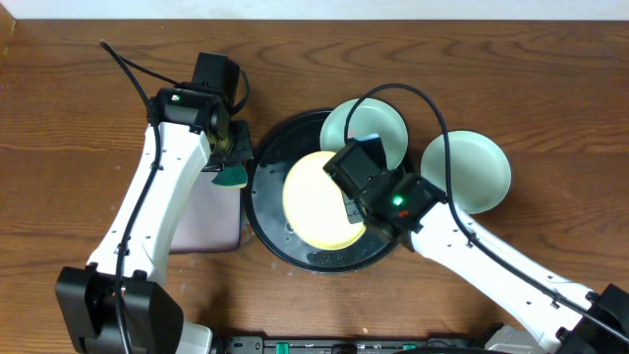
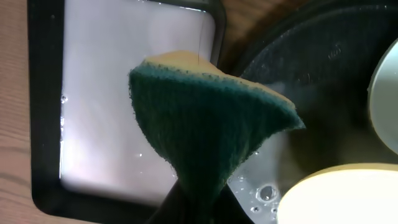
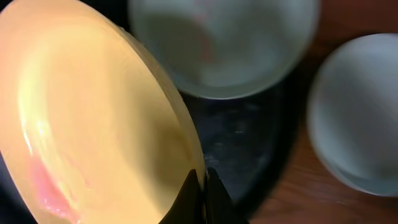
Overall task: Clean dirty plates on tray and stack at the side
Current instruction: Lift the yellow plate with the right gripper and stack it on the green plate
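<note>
A: So, where's the yellow plate (image 1: 313,202)?
B: Above the tray (image 1: 270,162), its rim pinched between the closed fingers of the right gripper (image 3: 202,186).
A: And the left gripper (image 1: 228,147)?
B: Clamped on a green sponge (image 2: 211,124) beside the tray's edge. 2 mint plates (image 1: 472,172) lie farther right.

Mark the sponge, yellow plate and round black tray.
sponge (image 2: 205,124), left wrist view, green scouring face.
yellow plate (image 1: 313,197), overhead view, its centre.
round black tray (image 1: 273,149), overhead view, bare floor at upper left.

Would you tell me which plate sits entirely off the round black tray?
The mint-blue plate farthest right, on the wooden table; the other mint-blue plate overhangs the tray, and the yellow plate is held above it.
</note>
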Robot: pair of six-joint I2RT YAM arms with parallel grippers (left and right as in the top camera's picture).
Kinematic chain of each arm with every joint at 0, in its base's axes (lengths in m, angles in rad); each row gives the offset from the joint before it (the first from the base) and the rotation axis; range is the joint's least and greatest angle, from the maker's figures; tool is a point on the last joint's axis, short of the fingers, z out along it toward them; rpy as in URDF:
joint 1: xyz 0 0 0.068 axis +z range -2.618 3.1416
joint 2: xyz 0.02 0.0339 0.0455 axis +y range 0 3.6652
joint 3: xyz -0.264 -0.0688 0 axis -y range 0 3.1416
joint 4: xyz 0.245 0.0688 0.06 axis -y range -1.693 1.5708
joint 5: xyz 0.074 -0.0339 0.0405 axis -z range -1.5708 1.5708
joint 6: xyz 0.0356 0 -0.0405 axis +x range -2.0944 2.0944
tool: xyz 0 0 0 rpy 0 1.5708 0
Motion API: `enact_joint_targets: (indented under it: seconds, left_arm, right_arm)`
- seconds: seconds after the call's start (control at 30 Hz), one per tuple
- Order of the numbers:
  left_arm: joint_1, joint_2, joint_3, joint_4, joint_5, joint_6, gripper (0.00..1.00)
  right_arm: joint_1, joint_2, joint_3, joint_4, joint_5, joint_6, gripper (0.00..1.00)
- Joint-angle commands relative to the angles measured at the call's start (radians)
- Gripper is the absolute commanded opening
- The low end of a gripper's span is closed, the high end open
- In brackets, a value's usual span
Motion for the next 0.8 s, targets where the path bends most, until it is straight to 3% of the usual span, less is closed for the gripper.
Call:
enact_joint_targets:
  seconds: [0.0, 0.77]
  left_arm:
    - [0.004, -0.008, 0.02, -0.002, -0.012, 0.02, 0.07]
    - [0.004, -0.008, -0.003, -0.001, -0.012, 0.02, 0.07]
  right_arm:
    - [0.037, -0.015, 0.01, -0.024, 0.236, -0.015, 0.01]
    - [0.363, -0.015, 0.021, -0.027, 1.187, -0.078, 0.01]
